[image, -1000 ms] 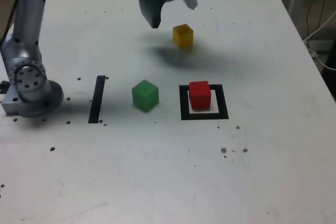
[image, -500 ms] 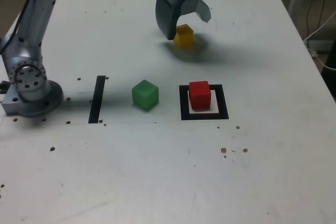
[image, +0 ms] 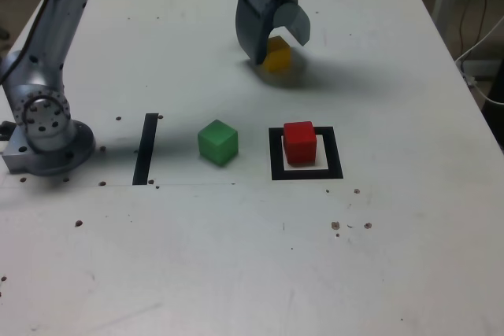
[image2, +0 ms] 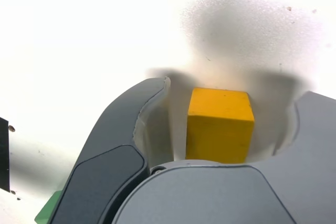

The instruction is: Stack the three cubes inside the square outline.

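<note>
Squarely between hand (image2: 223, 116) jaws: yellow cube (image2: 219, 124)

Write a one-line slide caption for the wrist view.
Wrist view: open jaws straddle the yellow cube on the white table, not yet closed on it.

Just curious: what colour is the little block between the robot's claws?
Yellow. The block between the open claws shows best in the wrist view.

No legible text, labels, brand marks, numbers or signs appear in either view. The desk (image: 236, 273) surface, the cubes and the arm housing carry no readable markings.
</note>
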Motion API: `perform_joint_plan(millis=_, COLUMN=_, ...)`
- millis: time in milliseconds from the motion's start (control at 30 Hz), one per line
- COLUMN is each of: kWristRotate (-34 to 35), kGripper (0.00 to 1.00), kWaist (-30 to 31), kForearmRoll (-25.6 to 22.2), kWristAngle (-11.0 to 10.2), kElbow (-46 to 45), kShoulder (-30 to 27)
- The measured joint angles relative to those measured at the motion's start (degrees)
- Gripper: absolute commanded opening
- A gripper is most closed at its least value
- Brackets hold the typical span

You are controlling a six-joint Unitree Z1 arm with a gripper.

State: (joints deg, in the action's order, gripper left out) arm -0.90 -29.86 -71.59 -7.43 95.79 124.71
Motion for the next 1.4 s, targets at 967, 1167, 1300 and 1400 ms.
perform_joint_plan(millis=967, kWristRotate=-2.52, kGripper=0.35, kWaist=0.17, kForearmRoll=1.88, kWristAngle=2.47, kElbow=-0.60, kShoulder=0.57)
perform_joint_plan(millis=1167, kWristRotate=-2.91, kGripper=0.27, kWaist=1.03, kForearmRoll=1.61, kWristAngle=3.85, kElbow=-0.12, kShoulder=-0.83)
perform_joint_plan(millis=1300, kWristRotate=-4.41, kGripper=0.27, kWaist=2.66, kForearmRoll=0.91, kWristAngle=3.48, kElbow=0.19, kShoulder=-1.89)
perform_joint_plan(millis=1400, kWristRotate=-5.09, kGripper=0.27, kWaist=5.01, kForearmRoll=-0.40, kWristAngle=2.79, kElbow=0.58, kShoulder=-4.03)
